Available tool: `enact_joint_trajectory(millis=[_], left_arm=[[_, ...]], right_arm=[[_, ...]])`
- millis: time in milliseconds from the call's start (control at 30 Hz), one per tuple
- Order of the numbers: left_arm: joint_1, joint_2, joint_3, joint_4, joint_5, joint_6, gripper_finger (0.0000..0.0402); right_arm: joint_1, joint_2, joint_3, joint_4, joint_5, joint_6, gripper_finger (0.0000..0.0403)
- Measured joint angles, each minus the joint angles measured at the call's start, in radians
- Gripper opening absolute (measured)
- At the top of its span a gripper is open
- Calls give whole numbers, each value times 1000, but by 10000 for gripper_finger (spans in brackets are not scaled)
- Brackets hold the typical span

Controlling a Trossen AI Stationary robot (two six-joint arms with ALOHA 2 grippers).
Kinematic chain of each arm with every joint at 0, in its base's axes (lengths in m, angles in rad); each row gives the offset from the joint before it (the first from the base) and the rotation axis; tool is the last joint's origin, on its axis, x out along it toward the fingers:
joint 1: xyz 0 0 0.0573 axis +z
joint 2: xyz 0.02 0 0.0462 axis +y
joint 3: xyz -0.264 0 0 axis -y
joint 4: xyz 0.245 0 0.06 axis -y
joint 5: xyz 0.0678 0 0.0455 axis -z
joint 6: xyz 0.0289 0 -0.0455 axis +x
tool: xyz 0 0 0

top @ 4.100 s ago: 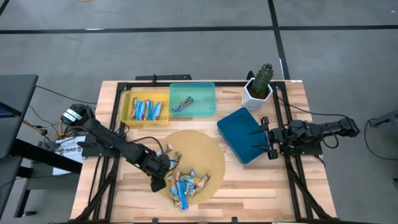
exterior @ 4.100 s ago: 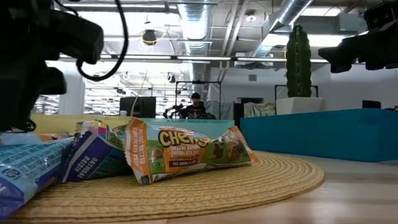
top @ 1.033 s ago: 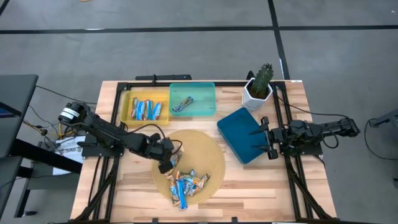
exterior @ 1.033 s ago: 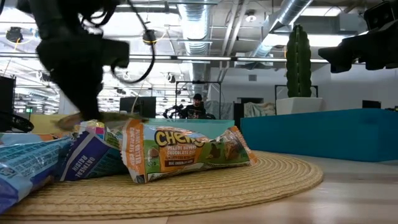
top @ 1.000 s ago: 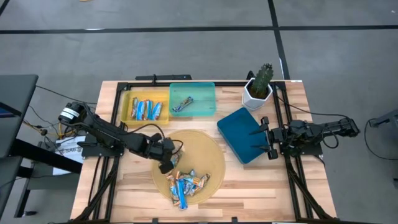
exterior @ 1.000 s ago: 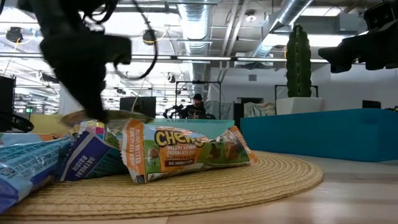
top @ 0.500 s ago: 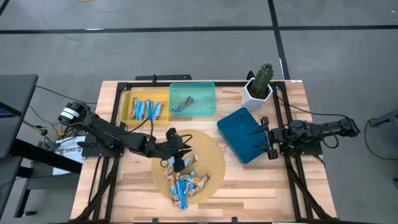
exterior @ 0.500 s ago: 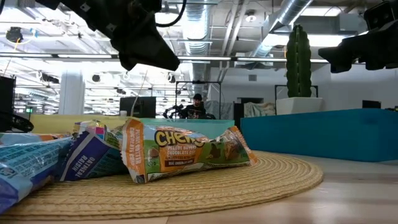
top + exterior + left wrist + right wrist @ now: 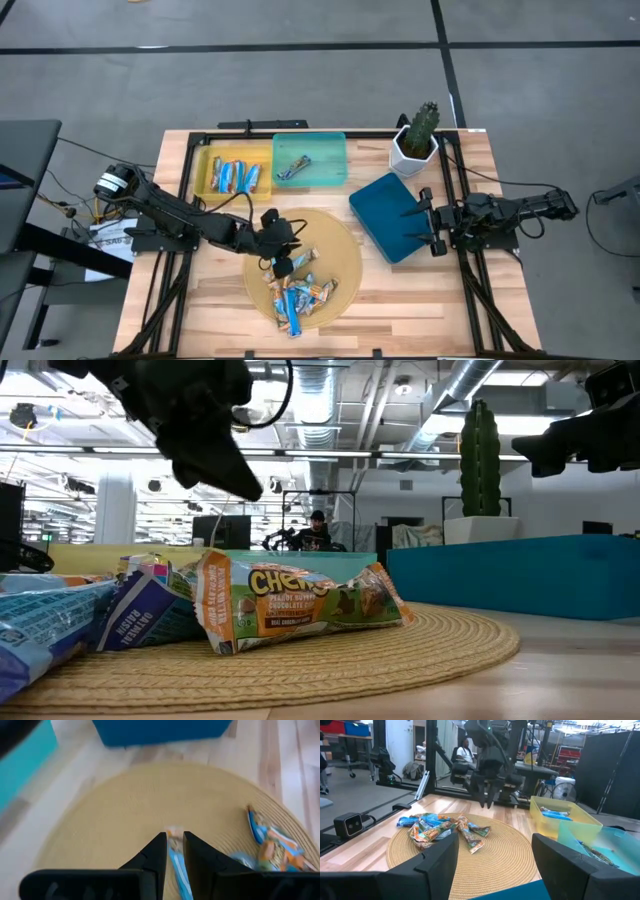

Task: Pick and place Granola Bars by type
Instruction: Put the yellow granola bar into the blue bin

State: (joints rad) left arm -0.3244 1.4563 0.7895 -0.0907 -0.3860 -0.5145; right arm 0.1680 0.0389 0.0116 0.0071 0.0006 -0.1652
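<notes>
Left hand [image 9: 285, 262] above the woven mat [image 9: 340, 250] — fingers nearly closed, holding nothing. Right hand [image 9: 428, 222] — fingers spread wide, empty, over the dark blue tray [image 9: 385, 205].

On the round woven straw mat [image 9: 420, 650], the orange and green wrapped bar [image 9: 300, 603] lying nearest the low camera shows big yellow letters reading "CHEW", with smaller lines under them that look like "PEANUT BUTTER" and "CHOCOLATE CHIP". Just to its left, the dark blue and white wrapped bar [image 9: 140, 610] carries slanted print that seems to say "OATMEAL RAISIN". Nothing else is legible.
</notes>
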Motion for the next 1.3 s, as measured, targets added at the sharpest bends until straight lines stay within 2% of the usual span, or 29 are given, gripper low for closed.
enact_joint_trajectory(millis=[200,367,600,767,933,1300], left_arm=[[0,0,0,-101,122,-123,55],[-7,22,0,-139,157,-160,60],[-13,121,0,16,256,-97,136],[-13,165,1,53,270,-34,193],[-10,167,1,30,270,-21,227],[-10,169,1,-6,259,-18,231]], right_arm=[[0,0,0,0,0,0,244],[0,0,0,0,0,0,244],[0,0,0,-1,-1,0,244],[0,0,0,0,0,0,244],[0,0,0,0,0,0,244],[0,0,0,0,0,0,244]])
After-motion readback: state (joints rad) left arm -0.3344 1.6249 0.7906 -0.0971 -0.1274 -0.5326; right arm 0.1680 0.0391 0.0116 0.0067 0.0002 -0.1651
